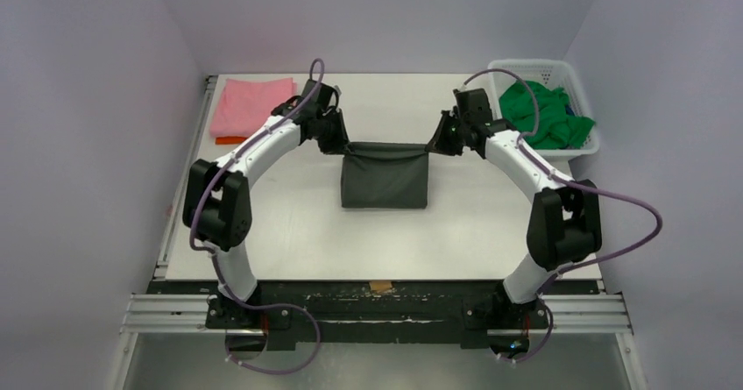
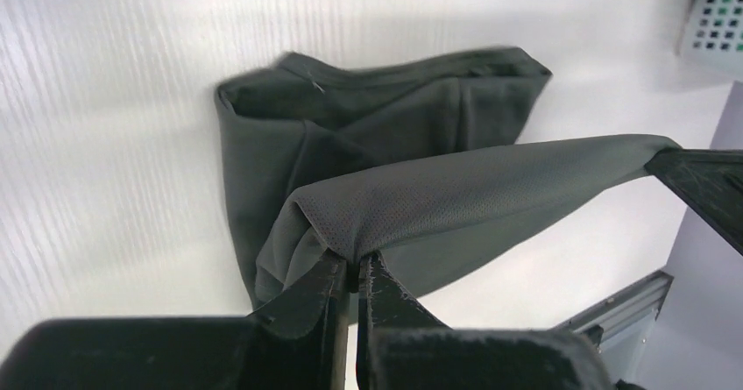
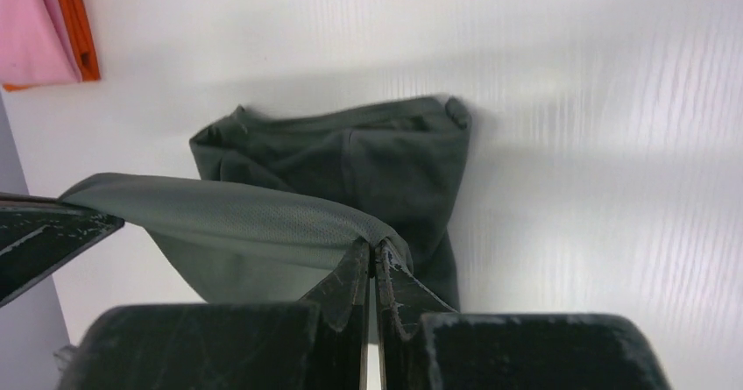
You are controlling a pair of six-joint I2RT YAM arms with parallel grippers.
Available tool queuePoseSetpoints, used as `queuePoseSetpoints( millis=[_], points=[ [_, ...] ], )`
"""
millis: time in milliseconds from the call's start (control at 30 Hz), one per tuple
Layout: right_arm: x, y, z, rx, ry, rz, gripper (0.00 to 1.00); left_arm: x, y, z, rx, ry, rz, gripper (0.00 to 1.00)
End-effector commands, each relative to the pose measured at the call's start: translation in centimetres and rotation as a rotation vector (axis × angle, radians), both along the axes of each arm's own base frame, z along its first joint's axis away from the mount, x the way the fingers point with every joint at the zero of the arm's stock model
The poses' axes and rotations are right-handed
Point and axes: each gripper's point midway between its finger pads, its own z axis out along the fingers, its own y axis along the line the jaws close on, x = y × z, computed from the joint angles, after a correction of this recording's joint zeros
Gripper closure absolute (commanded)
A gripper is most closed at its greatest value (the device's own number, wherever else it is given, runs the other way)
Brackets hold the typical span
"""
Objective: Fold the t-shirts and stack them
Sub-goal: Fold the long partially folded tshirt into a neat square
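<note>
Both claws are closed on the dark charcoal-grey t-shirt (image 1: pixel 385 178), one at each end of its upper edge. The left claw (image 2: pixel 357 269) has its fingers pressed together on a bunched corner of the cloth. The right claw (image 3: pixel 373 251) is pinched in the same way on the opposite corner. Between the two, the held edge runs as a taut band raised off the worktop (image 1: pixel 289 232), sagging slightly at mid-span in the overhead view. The rest of the shirt hangs from that edge, and its lower part lies in loose folds on the worktop, about midway between the arms. A folded pink t-shirt (image 1: pixel 252 105) lies flat at the far left corner. An orange t-shirt (image 1: pixel 229 139) lies beneath it, with only a strip showing at the near edge. A bright green t-shirt (image 1: pixel 545 114) sits crumpled in the white lattice basket (image 1: pixel 585 151) at the far right corner. All three lie well apart from the grey shirt.
</note>
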Motion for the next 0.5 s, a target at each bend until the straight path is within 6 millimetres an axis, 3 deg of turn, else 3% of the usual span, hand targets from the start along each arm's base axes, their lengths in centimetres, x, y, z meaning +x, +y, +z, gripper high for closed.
queuePoseSetpoints(
  millis=[0, 167, 333, 400, 433, 467],
  points=[
    [5.2, -0.8, 0.1, -0.036, -0.069, -0.026, 1.00, 3.4, 1.4, -0.7, 0.047, 0.005, 0.031, 1.00],
    [8.4, -0.6, -2.4, -0.053, -0.071, -0.049, 1.00, 5.8, 2.1, -3.5, 0.083, 0.063, 0.056, 1.00],
    [11.7, -1.3, -5.2, -0.084, -0.064, -0.093, 1.00, 7.5, 2.1, -5.1, 0.080, 0.086, 0.058, 0.99],
    [13.4, -1.5, -5.7, -0.093, -0.100, -0.111, 0.96, 8.2, 2.1, -5.2, 0.084, 0.081, 0.057, 0.86],
    [14.2, -1.7, -5.8, -0.096, -0.106, -0.121, 0.86, 8.5, 2.1, -5.3, 0.086, 0.077, 0.060, 0.76],
    [14.6, -1.5, -6.0, -0.090, -0.093, -0.114, 0.69, 8.6, 2.2, -5.2, 0.088, 0.084, 0.061, 0.63]
  ],
)
